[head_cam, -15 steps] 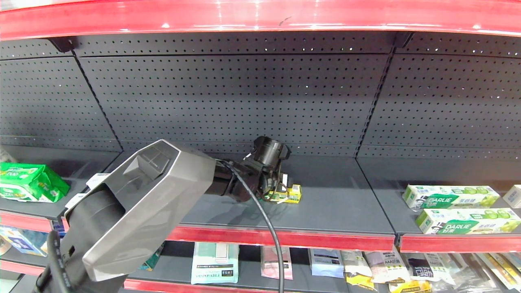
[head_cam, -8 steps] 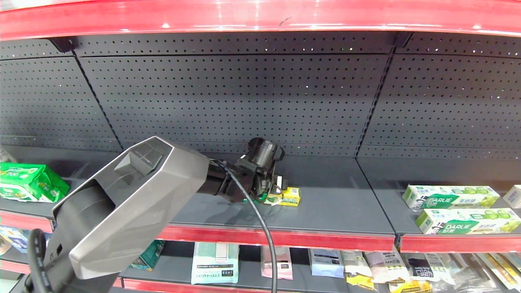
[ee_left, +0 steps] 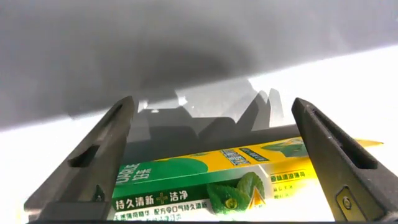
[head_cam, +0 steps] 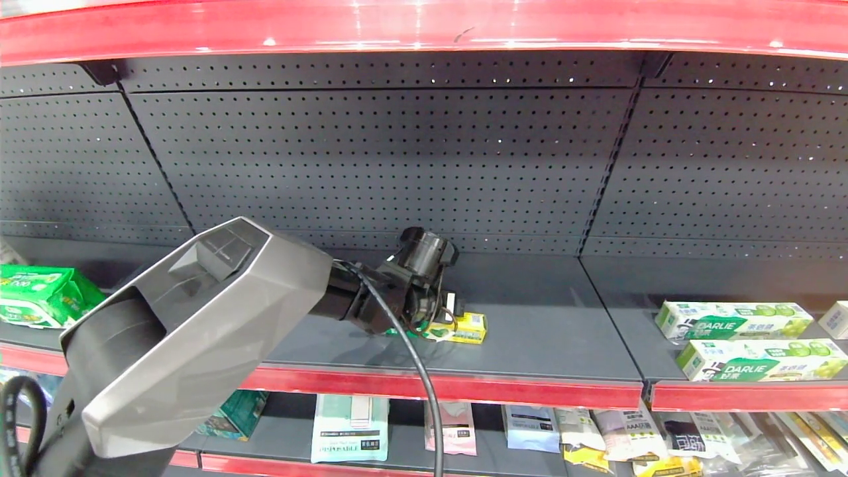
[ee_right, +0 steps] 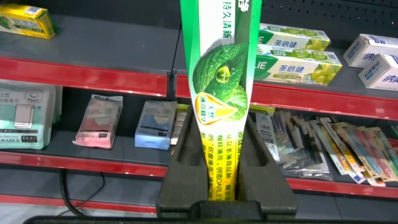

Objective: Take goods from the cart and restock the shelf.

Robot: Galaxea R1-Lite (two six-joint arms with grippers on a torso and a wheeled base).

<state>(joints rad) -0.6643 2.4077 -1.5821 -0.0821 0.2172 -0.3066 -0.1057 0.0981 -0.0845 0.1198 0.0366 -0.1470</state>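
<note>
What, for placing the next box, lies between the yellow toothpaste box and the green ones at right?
Bare shelf board with one panel seam, per the head view.

The shelf board (head_cam: 550,331) and the perforated back panel (head_cam: 397,152) are looking like matt painted metal. The red front strip (head_cam: 464,387) is shining glossy and smooth. The toothpaste box (ee_right: 219,93) is showing glossy printed cardboard. The sachets (head_cam: 450,427) are glinting like plastic film.

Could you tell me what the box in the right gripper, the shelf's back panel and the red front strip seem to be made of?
Box: printed cardboard, smooth, probably lightly glossy; flat faces and straight edges.
Back panel: likely painted sheet metal, matt dark grey; rows of punched holes.
Red strip: glossy plastic or lacquered metal, I cannot tell which; a sheen along it.
</note>
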